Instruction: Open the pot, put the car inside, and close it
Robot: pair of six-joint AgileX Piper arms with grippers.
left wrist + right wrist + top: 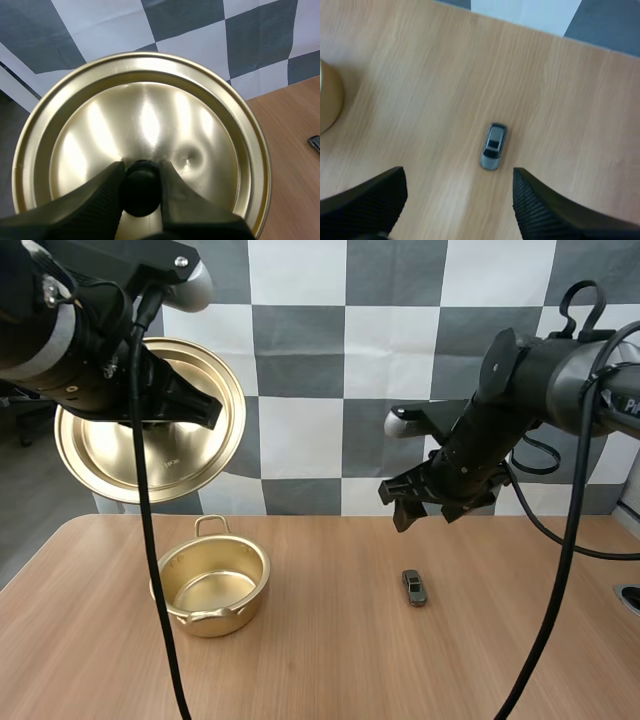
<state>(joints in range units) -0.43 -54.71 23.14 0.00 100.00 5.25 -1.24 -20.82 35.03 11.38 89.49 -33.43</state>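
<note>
While the small grey toy car (413, 587) stands on its wheels on the light wooden table (330, 670), a little right of the table's middle, nothing touches it. We see a dark grey body with darker windows and roof, and its length runs roughly from the near edge toward the far edge. The round golden metal pot (210, 588), with a small loop handle on its far side, stands upright and uncovered left of the middle. It is well apart from the car, and its shiny inner bottom is visible.

Our right gripper (425, 508) hangs in the air above the table, somewhat toward the far edge from the car. Its two black fingers are spread wide and released. In the right wrist view the car (493, 146) lies on the wood just beyond the gap between the ribbed fingers, and the gripper (459, 176) holds nothing and touches nothing.

Our left gripper (205, 408) is raised high near the far left corner of the table, above the pot. It is clenched on the black round knob (141, 187) of the golden round lid (150, 420), one finger on each side of the knob. The lid is lifted clear of the pot and stands nearly on its edge, with the knob side toward our arms.
</note>
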